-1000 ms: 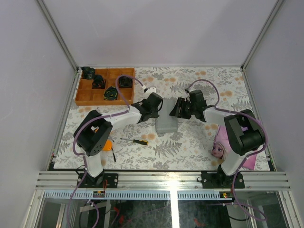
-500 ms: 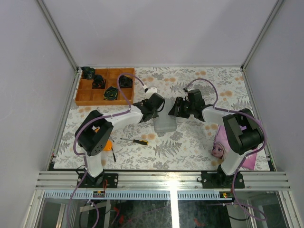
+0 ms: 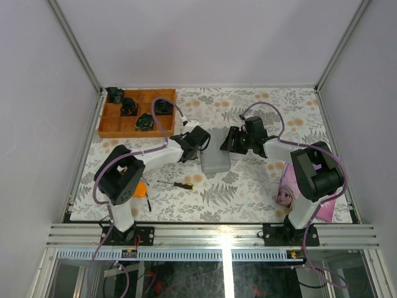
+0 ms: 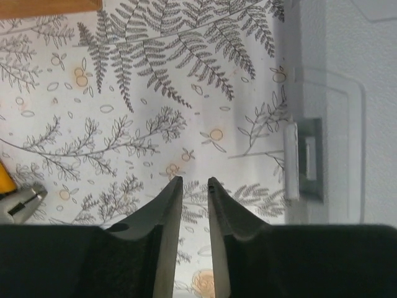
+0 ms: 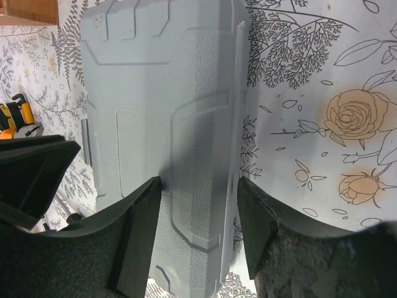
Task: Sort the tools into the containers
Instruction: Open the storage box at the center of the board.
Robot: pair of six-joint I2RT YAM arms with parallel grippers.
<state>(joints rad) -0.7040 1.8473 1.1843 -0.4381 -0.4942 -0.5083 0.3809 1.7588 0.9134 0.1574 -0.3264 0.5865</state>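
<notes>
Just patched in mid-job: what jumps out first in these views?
The closed grey case mid-table, flanked on both sides: the right gripper grips it by its side edge, and the left gripper, jaws barely apart and empty, sits beside its latch. A screwdriver lies loose near the left arm.

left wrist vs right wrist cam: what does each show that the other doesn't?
Left wrist only: the narrow, empty gap between the left pincer's fingers, and a clear look at the case's side latch. Right wrist only: most of the case's textured lid, the right pincer closed on its edge, printed roses. Both: the grey case, the patterned cloth, a corner of the wooden tray.
</notes>
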